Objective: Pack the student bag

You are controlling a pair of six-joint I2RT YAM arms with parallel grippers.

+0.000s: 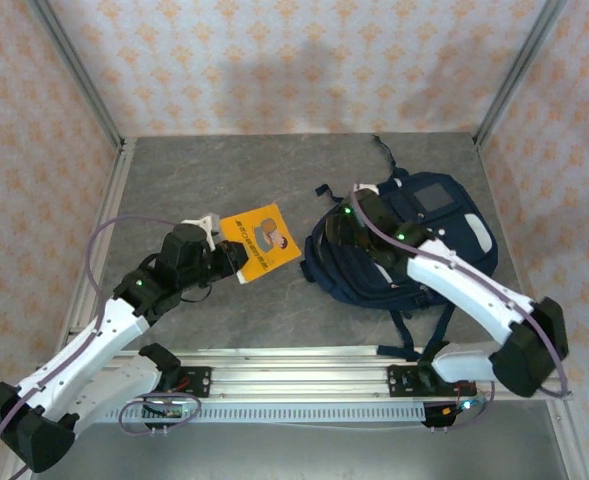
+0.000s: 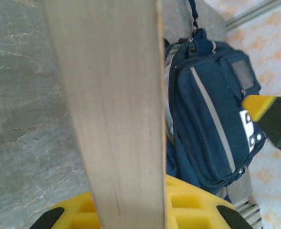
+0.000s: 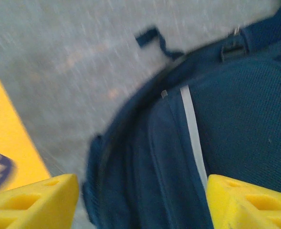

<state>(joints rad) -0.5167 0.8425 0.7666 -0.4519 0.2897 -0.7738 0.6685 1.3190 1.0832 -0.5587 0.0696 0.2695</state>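
Observation:
The student bag [image 1: 452,228] is a large navy backpack lying flat on the right side of the grey table, with a thin light stripe [image 3: 192,129] across its front. My right gripper [image 1: 351,226] hovers over the bag's left edge. In the right wrist view its yellow fingertips [image 3: 35,200] stand wide apart with blue fabric [image 3: 169,157] between them. My left gripper [image 1: 230,260] is shut on an orange-yellow book [image 1: 262,243] just left of the bag. In the left wrist view the book's pale page edge [image 2: 116,109] rises from the yellow fingers [image 2: 188,206], and the bag [image 2: 212,119] lies beyond.
A dark strap with a loop [image 1: 386,155] trails from the bag toward the back wall. Metal frame posts [image 1: 104,110] and patterned walls close in the table. The aluminium rail [image 1: 294,385] holding both arm bases runs along the near edge.

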